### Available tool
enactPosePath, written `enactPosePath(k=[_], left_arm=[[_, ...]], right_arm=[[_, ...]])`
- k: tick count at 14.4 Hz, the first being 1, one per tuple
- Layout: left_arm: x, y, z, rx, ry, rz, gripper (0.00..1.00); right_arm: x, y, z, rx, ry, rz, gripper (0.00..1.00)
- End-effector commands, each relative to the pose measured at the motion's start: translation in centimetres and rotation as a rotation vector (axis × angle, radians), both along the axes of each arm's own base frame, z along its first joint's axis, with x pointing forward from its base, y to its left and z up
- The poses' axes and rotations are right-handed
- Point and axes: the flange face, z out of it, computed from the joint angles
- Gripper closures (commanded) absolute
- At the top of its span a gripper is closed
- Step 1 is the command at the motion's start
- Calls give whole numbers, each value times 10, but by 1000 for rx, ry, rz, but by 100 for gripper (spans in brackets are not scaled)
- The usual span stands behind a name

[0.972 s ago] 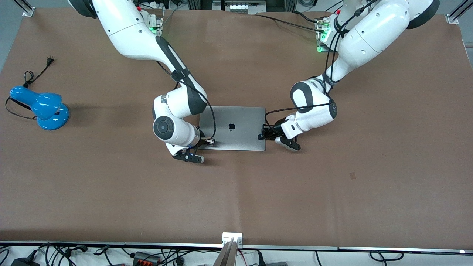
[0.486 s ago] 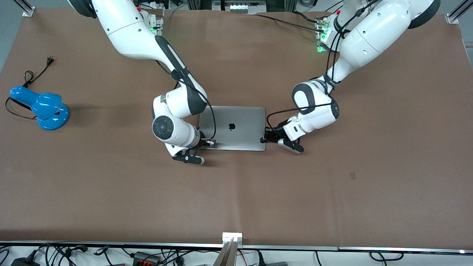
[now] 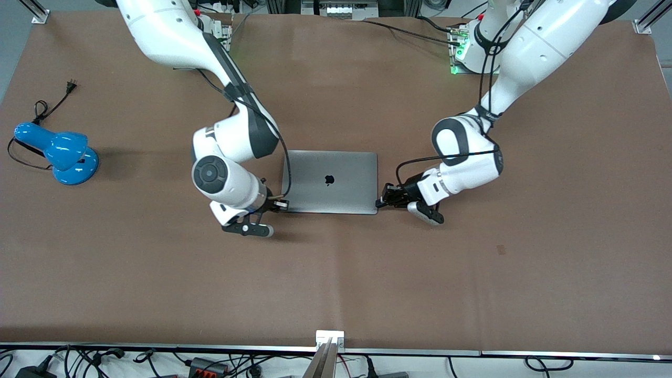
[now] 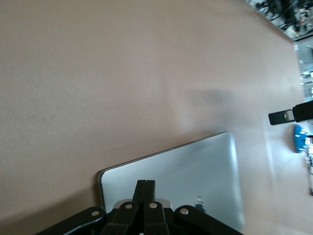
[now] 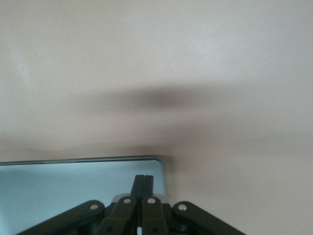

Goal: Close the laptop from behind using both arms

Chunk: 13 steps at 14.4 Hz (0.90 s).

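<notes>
The silver-grey laptop (image 3: 331, 181) lies shut and flat on the brown table, its lid with the black apple logo facing up. My left gripper (image 3: 381, 202) is shut and empty, low at the lid's corner nearest the front camera toward the left arm's end. In the left wrist view its fingers (image 4: 145, 188) are pressed together over the lid (image 4: 195, 166). My right gripper (image 3: 282, 204) is shut and empty at the matching corner toward the right arm's end. Its fingers (image 5: 144, 183) are together over the lid (image 5: 73, 186).
A blue desk lamp (image 3: 58, 149) with a black cord and plug (image 3: 69, 85) lies at the right arm's end of the table; it also shows in the left wrist view (image 4: 298, 138). Bare brown table (image 3: 367, 273) lies nearer the front camera.
Both grippers have risen at the lid's two near corners and moved slightly outward and toward the front camera. The laptop stays shut and has not moved.
</notes>
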Motion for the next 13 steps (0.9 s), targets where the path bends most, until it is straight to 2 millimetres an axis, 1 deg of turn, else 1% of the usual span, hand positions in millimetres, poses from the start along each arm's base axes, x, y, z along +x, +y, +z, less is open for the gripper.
enactPosePath(k=[1,3,4,5,6,7,8,9,10,11,13], left_arm=[[20,29,24,-11,-23,-66,100],[38,53,41,19,-38,-154,100],[49,70,52,30,-36,-192,100],[57,85,60,37,-27,-228,100],[67,97,75,43,-23,-272,100],[74,113,86,57,-5,-306,100],[79,124,99,74,20,-342,100],[84,132,113,107,43,-375,100],[87,141,126,148,71,-395,100],[89,147,141,187,104,-419,100],[85,158,163,259,203,-440,100]], right_arm=[[1,-40,35,-41,33,63,100],[3,-72,59,-37,69,100,100],[5,-91,71,-32,80,101,100],[4,-105,83,-29,90,108,100],[6,-119,93,-24,93,104,100],[6,-129,101,-22,95,102,98],[7,-139,111,-21,87,104,92],[8,-149,118,-32,75,114,39],[9,-158,129,-39,60,120,0],[10,-166,137,-41,46,109,0],[14,-190,147,-49,30,80,0]])
